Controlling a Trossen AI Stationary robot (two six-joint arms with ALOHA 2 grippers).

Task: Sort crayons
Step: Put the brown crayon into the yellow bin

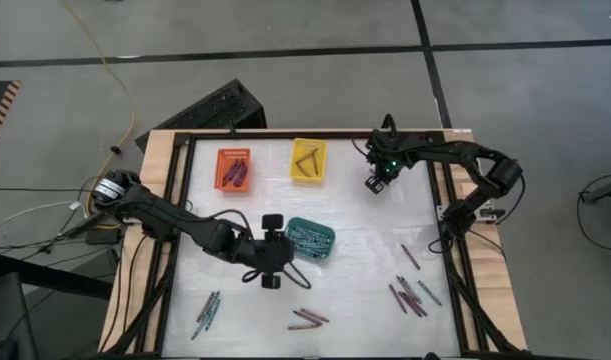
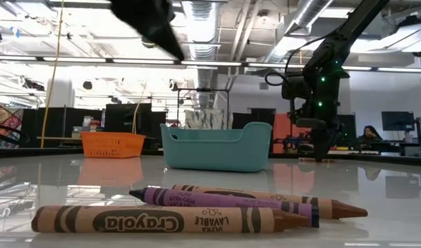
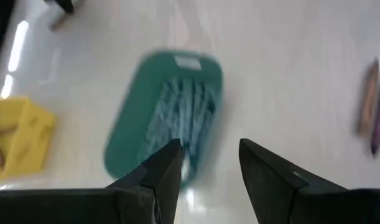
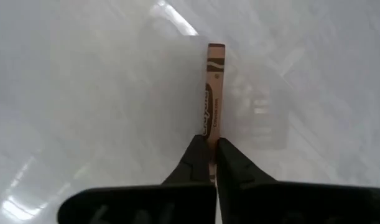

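Note:
My right gripper (image 4: 213, 142) stands at the table's far right (image 1: 375, 183), pointing down and shut on a brown crayon (image 4: 214, 87). My left gripper (image 3: 209, 152) hovers open beside the teal basket (image 1: 310, 240), at the basket's left side, with nothing between its fingers. The teal basket (image 3: 171, 112) holds teal-grey crayons. An orange basket (image 1: 235, 168) with purple crayons and a yellow basket (image 1: 307, 160) with brown ones stand at the far side. Loose crayons lie in groups near the front edge (image 1: 207, 312), (image 1: 308, 318), (image 1: 410, 292). My right gripper pinches the brown crayon between its two fingers near its middle. The fingers come steeply from above, and the crayon runs straight out from between them. The rest of the crayon (image 4: 214, 62) lies flat on the white table top.
The white table top is bounded by a black frame (image 1: 165, 200). In the low view a brown crayon (image 2: 162, 220) and a purple crayon (image 2: 224, 200) lie close to the camera. Open table shows between the baskets and the front crayon groups.

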